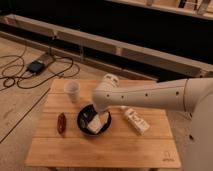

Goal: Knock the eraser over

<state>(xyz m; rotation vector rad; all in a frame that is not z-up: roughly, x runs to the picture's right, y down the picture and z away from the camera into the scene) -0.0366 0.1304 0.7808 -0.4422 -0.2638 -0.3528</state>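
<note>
The white rectangular eraser with dark markings (136, 121) lies flat and askew on the pale wooden slatted worktop (100, 150). It is to the right of the hand, near the bowl's right side but apart from it. Nothing touches it.

The pale hand (96, 123), at the end of the white jointed arm (150, 95), hangs over the round black bowl (80, 120) at the middle of the worktop. A white shape fills much of the bowl's inside. Whether the hand is wide or narrow cannot be told, nor whether it holds anything or presses on the bowl's floor; the white shape beneath it merges with it.

Counted on the worktop: one eraser, one black bowl, one white paper cup (72, 90) standing upright behind and left of the bowl, and one small dark reddish oblong object (61, 123) lying just left of the bowl. On the floor beyond the worktop's left corner, black cables (17, 76) loop around one dark flat box (36, 66).
</note>
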